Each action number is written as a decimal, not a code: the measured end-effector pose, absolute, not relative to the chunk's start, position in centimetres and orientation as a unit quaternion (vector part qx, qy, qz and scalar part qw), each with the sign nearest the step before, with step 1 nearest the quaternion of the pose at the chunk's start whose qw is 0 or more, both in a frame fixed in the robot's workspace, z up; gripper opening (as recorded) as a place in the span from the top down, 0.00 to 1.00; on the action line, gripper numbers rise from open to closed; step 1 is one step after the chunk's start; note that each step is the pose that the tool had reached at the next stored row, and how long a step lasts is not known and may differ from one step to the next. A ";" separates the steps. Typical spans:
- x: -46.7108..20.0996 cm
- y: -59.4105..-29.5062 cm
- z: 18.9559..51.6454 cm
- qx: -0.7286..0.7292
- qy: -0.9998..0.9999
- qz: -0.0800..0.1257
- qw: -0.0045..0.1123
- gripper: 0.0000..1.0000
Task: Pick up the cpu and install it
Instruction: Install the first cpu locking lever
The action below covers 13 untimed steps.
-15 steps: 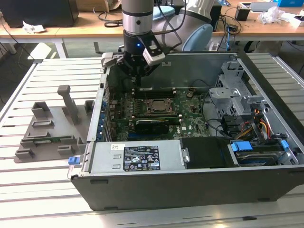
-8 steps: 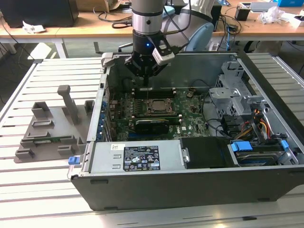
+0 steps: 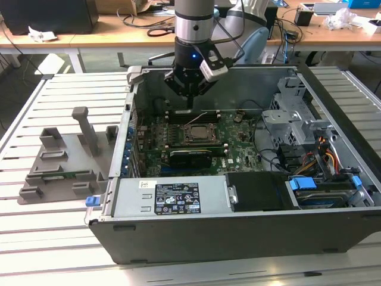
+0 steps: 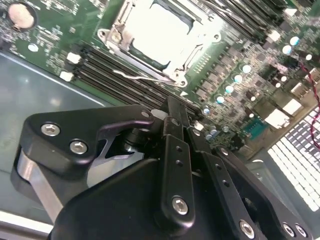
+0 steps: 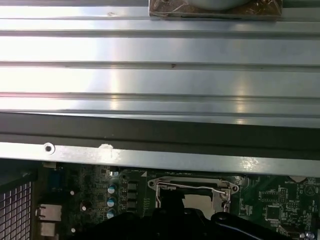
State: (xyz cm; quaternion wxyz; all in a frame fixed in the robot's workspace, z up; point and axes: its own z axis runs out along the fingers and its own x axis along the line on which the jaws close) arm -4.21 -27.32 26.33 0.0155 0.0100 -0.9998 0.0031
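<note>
The cpu [image 4: 161, 31] sits already in the socket frame [image 4: 114, 36] on the green motherboard [image 3: 238, 140], its silver top facing up inside the open computer case [image 3: 238, 238]. In the exterior view the cpu [image 3: 199, 133] lies near the middle of the board. The gripper [image 4: 175, 117] hangs above it, near the rear wall of the case, not touching the chip. Its fingers [image 4: 176, 150] are pressed together and hold nothing. On the exterior view's left, a grey fixture plate [image 3: 62, 164] rests on the slatted table [image 3: 47, 238].
</note>
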 end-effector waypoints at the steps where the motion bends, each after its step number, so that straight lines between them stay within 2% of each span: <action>1: -4.0 -27.3 26.3 0.010 -1.000 0.003 0.016 0.89; 13: -2.5 -27.3 25.9 0.010 -1.000 0.004 0.016 0.89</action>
